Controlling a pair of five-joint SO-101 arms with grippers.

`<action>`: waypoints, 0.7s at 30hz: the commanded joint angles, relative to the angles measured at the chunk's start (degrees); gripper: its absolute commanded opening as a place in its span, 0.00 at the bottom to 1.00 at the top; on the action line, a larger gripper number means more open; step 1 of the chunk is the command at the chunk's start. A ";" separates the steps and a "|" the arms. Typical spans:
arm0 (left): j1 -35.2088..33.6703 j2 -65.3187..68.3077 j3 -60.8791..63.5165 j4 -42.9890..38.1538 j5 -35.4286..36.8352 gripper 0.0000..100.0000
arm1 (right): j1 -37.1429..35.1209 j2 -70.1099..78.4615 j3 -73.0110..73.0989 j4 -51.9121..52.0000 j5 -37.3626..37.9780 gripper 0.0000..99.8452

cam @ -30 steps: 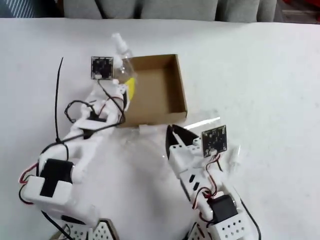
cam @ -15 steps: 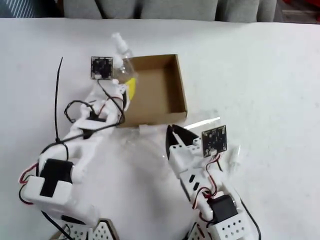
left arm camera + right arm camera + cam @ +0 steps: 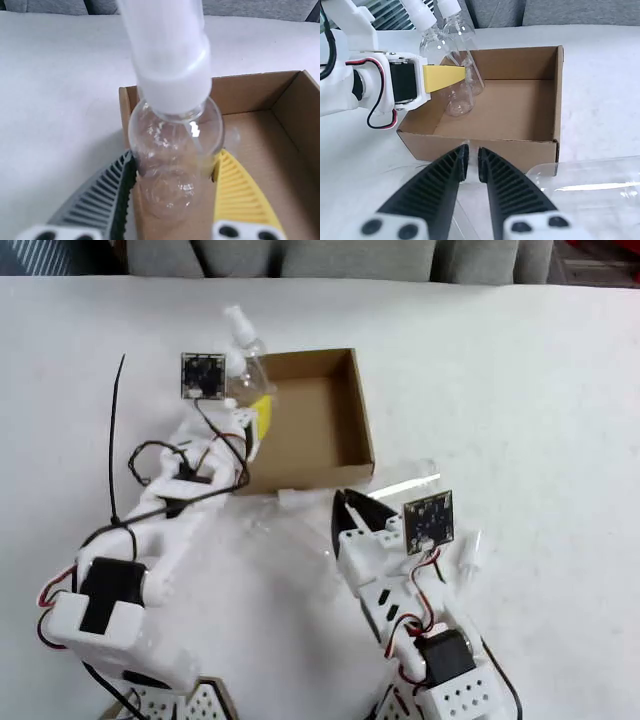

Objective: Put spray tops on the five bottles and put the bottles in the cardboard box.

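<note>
A clear bottle with a white spray top stands upright at the left wall of the cardboard box. My left gripper is shut on it, one grey finger and one yellow finger on either side. From above, this bottle sits at the box's left edge, held by the left gripper. My right gripper rests low just in front of the box, its black fingers slightly apart with a whitish, see-through piece between their tips. The high view shows the right gripper below the box's front wall.
A clear bottle lies on its side on the table right of my right gripper, and the high view shows this lying bottle too. A loose white spray top lies to the right of the right arm. Cables trail along the left arm.
</note>
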 commanded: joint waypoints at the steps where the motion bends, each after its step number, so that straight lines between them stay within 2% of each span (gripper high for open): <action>1: -1.01 -0.75 -1.58 -2.20 0.09 0.20 | 0.57 -0.40 0.44 0.48 0.09 0.02; 3: -1.01 -0.84 -1.58 -2.20 0.09 0.21 | 0.57 -0.40 0.44 0.48 0.09 0.02; 10: -1.01 -0.84 -1.23 -1.85 4.31 0.35 | 0.57 -0.40 0.44 0.48 0.09 0.02; 21: -1.10 -0.84 -1.05 -1.85 4.13 0.35 | 0.66 -0.40 0.44 0.48 0.09 0.02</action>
